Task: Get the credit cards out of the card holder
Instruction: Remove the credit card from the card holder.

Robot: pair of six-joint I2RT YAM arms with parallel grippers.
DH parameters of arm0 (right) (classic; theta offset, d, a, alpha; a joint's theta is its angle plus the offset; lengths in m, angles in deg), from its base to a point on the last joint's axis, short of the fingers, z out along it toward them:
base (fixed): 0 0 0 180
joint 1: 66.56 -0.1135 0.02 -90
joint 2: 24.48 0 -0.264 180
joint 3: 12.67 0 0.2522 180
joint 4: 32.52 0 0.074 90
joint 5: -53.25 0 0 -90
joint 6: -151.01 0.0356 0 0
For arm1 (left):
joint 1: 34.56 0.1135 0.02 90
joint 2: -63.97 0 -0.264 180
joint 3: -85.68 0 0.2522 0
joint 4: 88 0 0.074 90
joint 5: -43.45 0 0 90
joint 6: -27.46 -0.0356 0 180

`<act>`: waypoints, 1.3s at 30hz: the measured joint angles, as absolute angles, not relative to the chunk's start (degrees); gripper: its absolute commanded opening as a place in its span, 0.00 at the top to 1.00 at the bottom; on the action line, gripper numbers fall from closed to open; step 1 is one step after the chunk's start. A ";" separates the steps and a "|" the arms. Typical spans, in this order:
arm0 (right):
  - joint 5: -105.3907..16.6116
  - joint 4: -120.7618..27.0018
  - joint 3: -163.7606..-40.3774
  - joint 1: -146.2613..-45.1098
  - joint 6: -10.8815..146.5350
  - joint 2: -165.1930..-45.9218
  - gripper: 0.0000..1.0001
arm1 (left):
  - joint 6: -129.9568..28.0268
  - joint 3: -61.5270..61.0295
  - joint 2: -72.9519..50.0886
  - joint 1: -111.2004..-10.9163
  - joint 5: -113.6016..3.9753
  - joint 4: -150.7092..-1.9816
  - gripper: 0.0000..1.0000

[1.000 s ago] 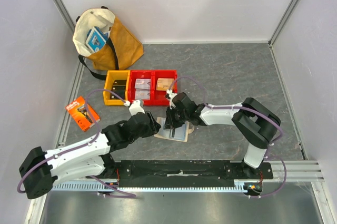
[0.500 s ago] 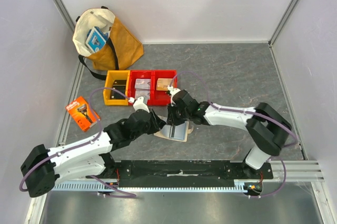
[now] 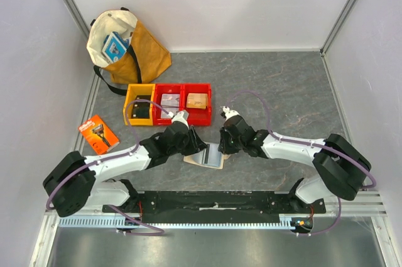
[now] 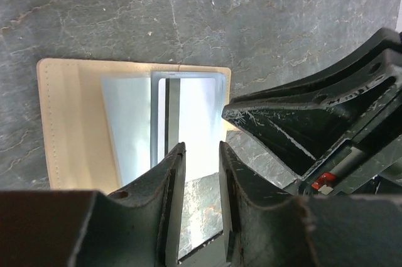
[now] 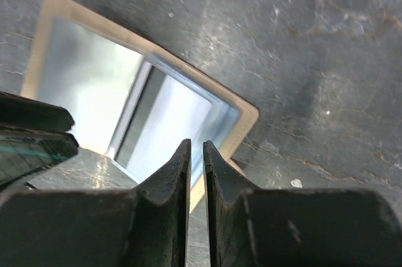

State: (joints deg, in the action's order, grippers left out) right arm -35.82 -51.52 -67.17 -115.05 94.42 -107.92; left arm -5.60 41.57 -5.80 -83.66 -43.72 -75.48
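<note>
Extraction has barely begun, I judge: the card holder lies open on the bench directly under both end effectors, and the credit cards appear to be still inside its clear sleeves. The left end effector stands partly open over the sleeves' near edge, gripping nothing visible. The right end effector is nearly shut and empty, above the holder's corner. Next comes pinning the cover, pinching a card edge and sliding it out. Red bins stand well beyond both.

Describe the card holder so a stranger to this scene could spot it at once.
On the grey table, find the row of yellow and red bins. In front of it lies the card holder, opened flat: beige, with pale blue clear sleeves, unlike the orange package.
</note>
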 measured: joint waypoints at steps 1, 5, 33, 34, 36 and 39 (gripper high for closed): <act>-35.82 -51.50 -66.38 -114.92 94.68 -107.92 0.81 | -5.81 41.31 -6.57 -83.49 -43.98 -75.89 0.65; -35.86 -51.28 -65.02 -114.37 95.43 -107.92 0.81 | -6.12 41.00 -9.30 -82.15 -45.14 -76.59 0.61; -39.71 -45.60 -62.68 -113.56 97.13 -108.31 0.81 | -6.36 45.16 -15.40 -79.62 -51.17 -84.09 0.55; -39.82 -45.46 -62.68 -113.56 97.17 -108.61 0.82 | -6.34 45.16 -15.51 -79.62 -51.28 -84.31 0.55; -39.97 -45.18 -62.68 -113.56 97.24 -109.31 0.83 | -6.25 45.29 -15.77 -79.62 -51.55 -84.83 0.55; -40.21 -44.07 -62.68 -113.41 97.31 -109.99 0.85 | -5.99 45.70 -15.92 -79.62 -51.72 -85.49 0.56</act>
State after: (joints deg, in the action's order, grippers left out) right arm -40.21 -44.07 -62.68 -113.41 97.31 -109.99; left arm -5.99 45.70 -15.92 -79.62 -51.72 -85.49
